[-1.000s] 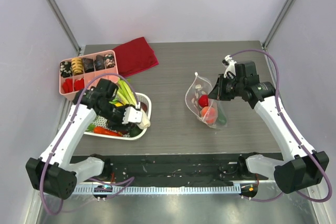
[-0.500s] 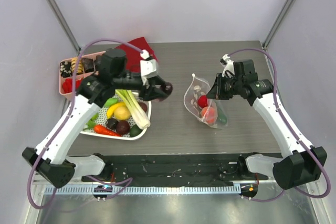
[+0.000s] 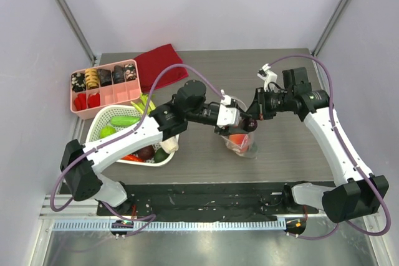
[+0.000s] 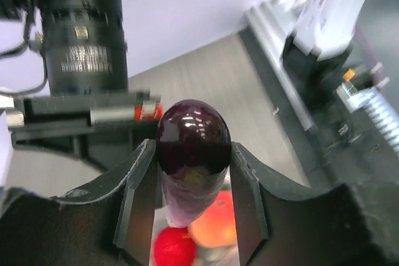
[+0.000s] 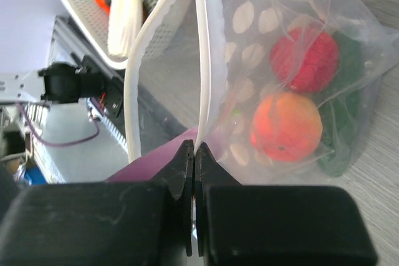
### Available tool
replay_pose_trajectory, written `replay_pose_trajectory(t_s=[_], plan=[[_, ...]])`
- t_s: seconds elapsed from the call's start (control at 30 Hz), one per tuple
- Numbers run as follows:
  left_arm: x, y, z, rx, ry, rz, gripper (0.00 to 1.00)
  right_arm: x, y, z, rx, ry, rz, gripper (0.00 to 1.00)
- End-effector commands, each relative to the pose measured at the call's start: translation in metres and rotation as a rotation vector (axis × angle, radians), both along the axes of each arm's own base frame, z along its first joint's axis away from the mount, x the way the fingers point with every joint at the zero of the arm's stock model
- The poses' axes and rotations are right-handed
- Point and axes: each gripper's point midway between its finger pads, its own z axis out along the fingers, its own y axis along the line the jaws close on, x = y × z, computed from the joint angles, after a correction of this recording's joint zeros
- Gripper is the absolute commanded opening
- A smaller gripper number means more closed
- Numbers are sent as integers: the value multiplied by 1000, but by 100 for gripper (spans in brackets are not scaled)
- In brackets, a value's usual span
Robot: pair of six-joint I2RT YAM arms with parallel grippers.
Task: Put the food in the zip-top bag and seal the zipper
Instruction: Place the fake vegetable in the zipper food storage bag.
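The clear dotted zip-top bag [image 3: 242,146] stands upright at table centre, with a red tomato [image 5: 305,60], a peach [image 5: 287,126] and a dark green piece [image 5: 352,66] inside. My right gripper [image 3: 254,114] is shut on the zipper strip [image 5: 201,60] at the bag's mouth and holds that edge up. My left gripper [image 3: 239,123] is shut on the purple eggplant [image 4: 192,147] and holds it over the bag's open mouth, the tomato [image 4: 174,247] and peach [image 4: 215,225] right below. More food, including a green cucumber [image 3: 124,119], lies in the white basket [image 3: 93,130].
A pink divided tray [image 3: 106,66] with small items sits at the back left, a red cloth [image 3: 161,66] beside it. The left arm stretches across the basket's right side. The basket rim [image 5: 81,23] and a leek [image 5: 124,10] lie well to the left of the bag.
My left gripper lifted the eggplant out of the basket and swung right to above the bag's mouth. The right gripper kept its pinch and raised the bag more upright.
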Motion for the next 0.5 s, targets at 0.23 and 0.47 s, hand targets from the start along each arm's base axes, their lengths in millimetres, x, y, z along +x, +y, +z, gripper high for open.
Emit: replay_pose_trajectory(t_s=[0.23, 0.47], plan=[[17, 26, -36, 73, -490, -44, 15, -52, 17, 27, 136, -22, 317, 1], [36, 54, -53, 279, -478, 66, 66, -59, 14, 14, 97, -12, 366, 1]])
